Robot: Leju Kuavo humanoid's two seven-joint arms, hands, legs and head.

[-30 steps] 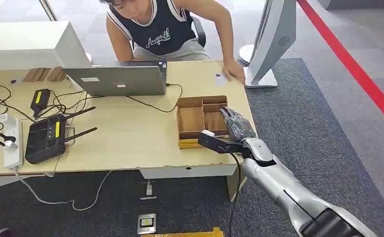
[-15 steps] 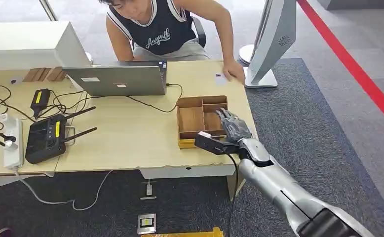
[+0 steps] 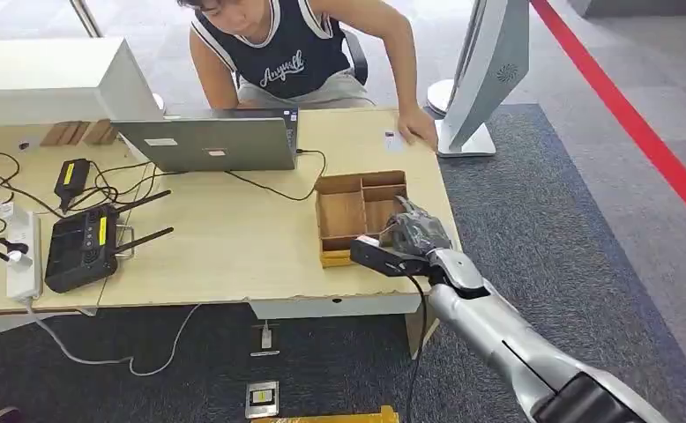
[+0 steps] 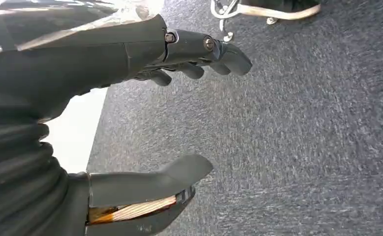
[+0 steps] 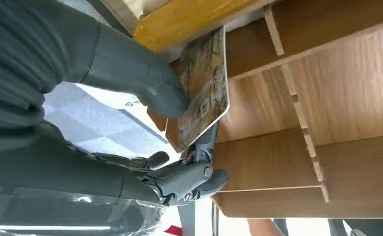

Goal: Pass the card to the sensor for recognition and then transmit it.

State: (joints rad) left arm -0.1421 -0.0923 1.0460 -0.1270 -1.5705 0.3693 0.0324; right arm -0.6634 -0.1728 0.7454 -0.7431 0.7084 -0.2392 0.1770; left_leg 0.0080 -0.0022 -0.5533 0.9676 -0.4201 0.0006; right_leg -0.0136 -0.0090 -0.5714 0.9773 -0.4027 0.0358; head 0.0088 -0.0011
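A pale wooden desk stands on dark grey carpet, a red floor stripe running diagonally at right

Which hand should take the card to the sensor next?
Right. The right hand already pinches the card between thumb and fingers over the wooden tray. The left hand hangs over the carpet, holding nothing.

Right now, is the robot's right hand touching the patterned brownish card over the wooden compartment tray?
Touching. The right wrist view shows the right hand pinching the card, thumb on one face, fingers behind.
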